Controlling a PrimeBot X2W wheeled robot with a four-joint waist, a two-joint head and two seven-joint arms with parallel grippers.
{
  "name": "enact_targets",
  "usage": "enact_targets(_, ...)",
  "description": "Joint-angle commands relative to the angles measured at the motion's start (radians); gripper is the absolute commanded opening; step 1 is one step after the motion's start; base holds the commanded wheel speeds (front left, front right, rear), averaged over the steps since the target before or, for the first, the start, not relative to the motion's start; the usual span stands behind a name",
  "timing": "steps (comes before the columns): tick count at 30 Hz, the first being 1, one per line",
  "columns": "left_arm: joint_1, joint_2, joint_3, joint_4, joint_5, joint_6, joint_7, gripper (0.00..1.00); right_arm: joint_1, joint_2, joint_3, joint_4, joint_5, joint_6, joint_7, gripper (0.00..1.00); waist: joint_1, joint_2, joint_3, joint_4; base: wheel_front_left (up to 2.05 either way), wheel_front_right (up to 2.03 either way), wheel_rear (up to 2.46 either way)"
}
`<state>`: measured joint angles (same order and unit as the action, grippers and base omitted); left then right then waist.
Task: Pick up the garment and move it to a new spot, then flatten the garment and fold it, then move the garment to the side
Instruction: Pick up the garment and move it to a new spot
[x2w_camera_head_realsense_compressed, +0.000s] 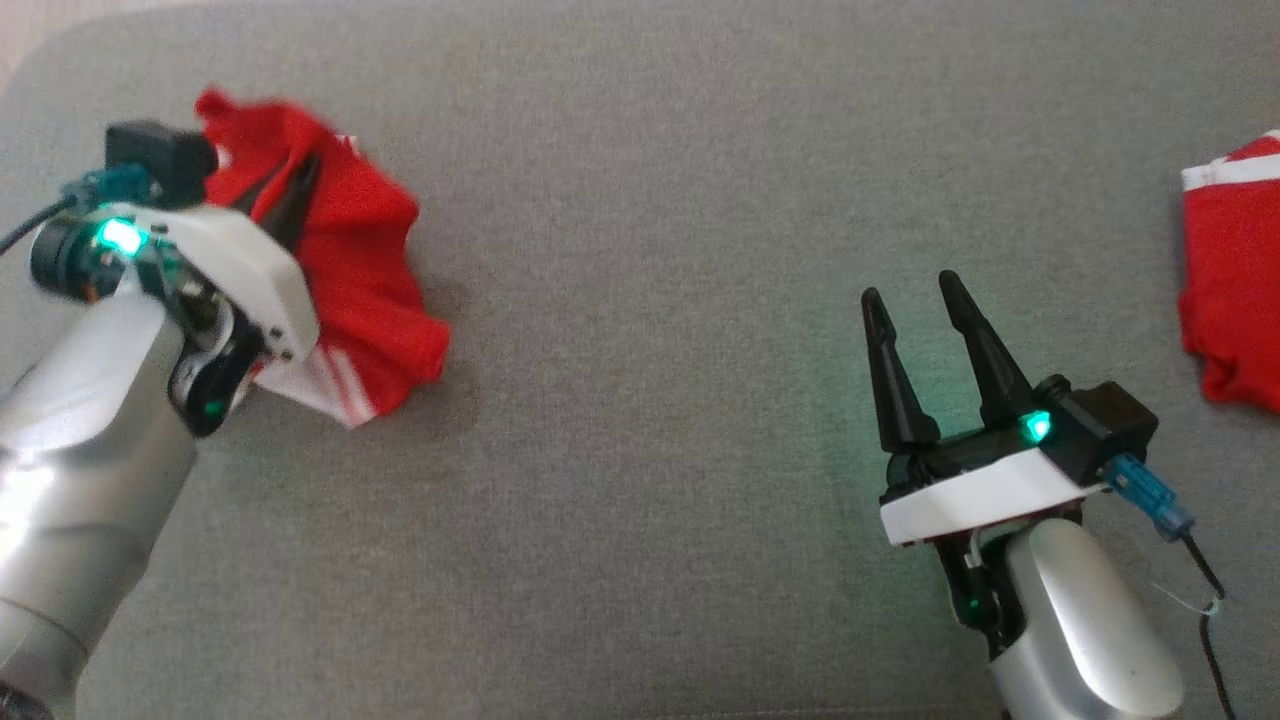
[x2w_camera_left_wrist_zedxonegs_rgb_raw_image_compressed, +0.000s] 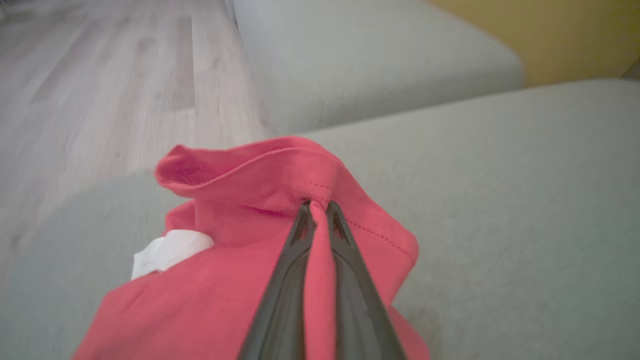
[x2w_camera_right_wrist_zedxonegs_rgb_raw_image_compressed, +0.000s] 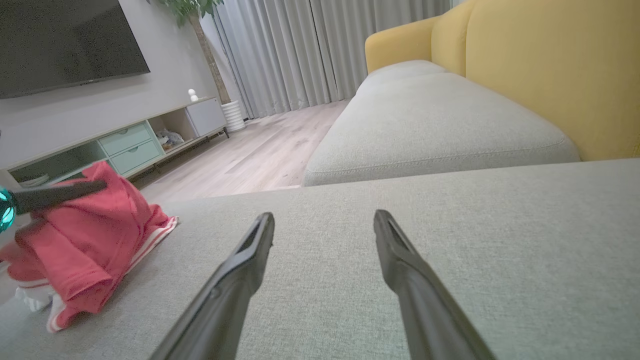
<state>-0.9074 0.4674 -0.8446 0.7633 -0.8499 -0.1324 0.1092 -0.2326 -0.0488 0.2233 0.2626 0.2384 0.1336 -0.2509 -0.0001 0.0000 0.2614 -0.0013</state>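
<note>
Clenched, the left hand (x2w_camera_head_realsense_compressed: 305, 170) grips a fold of the red garment (x2w_camera_head_realsense_compressed: 370, 260). In the left wrist view its two dark fingers (x2w_camera_left_wrist_zedxonegs_rgb_raw_image_compressed: 295, 250) press together with a strip of cloth pinched between them near a stitched hem. The garment sits bunched at the left end of the grey sofa cushion (x2w_camera_head_realsense_compressed: 640, 450), close to its edge. Its white-striped border (x2w_camera_head_realsense_compressed: 335, 385) lies on the fabric at the near side. In the right wrist view the heap is peaked under the left hand, with its lower folds resting on the cushion. Well apart to the right, the right hand (x2w_camera_head_realsense_compressed: 910, 288) hovers over bare cushion, released, fingers spread and grasping nothing. At the far right edge lies a second red cloth (x2w_camera_head_realsense_compressed: 1235, 290) with a white band.
</note>
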Motion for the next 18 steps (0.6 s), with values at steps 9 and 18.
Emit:
enact_targets(9, -0.145, 0.060, -0.047, -0.204, -0.022, 0.002, -0.211, 0.00, 0.023, -0.001, 0.022, -0.012, 0.031, -0.003, -0.011, 1.00, 0.0001, 0.0000, -0.099, -0.029, 0.00, 0.00, 0.00)
enact_targets(18, -0.197, 0.063, -0.172, -0.317, -0.007, 0.002, -0.221, 0.00, 0.020, -0.001, 0.046, -0.025, 0.065, -0.003, -0.011, 1.00, 0.0001, 0.0000, -0.100, -0.116, 0.00, 0.00, 0.00)
